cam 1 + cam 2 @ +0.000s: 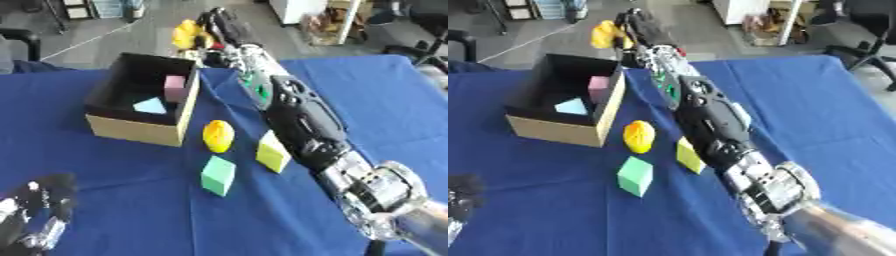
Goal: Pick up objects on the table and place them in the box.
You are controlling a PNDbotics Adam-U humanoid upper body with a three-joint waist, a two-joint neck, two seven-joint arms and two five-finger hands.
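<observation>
Box [140,131] of cardboard, black inside, stands open-topped on the left part of the bench [122,215], which wears a blue cloth; inside it lie a pink block [174,88] against the right wall and a pale blue piece [150,106] on the floor. Just right of the box's near corner lies a yellow-orange ovoid [218,135]; beside that, to the right, a yellow-green block [272,152] sits on the cloth, below the raised right arm; nearer the camera and apart from both stands a green cube [218,175].

Right arm [302,117] reaches in from the lower right and runs in one long, nearly straight diagonal up the middle of the view, past the box's right side; its silver joint shows large at the lower right, its black forearm is raised well above the cloth. Right hand [636,22] is at the far end, raised above the bench near the box, its black fingers curled about a yellow object [606,34] whose shape I cannot make out.

Left hand [37,210] shows at the lower left corner, idle over the cloth; its fingers point roughly level, relaxed and holding nothing.
</observation>
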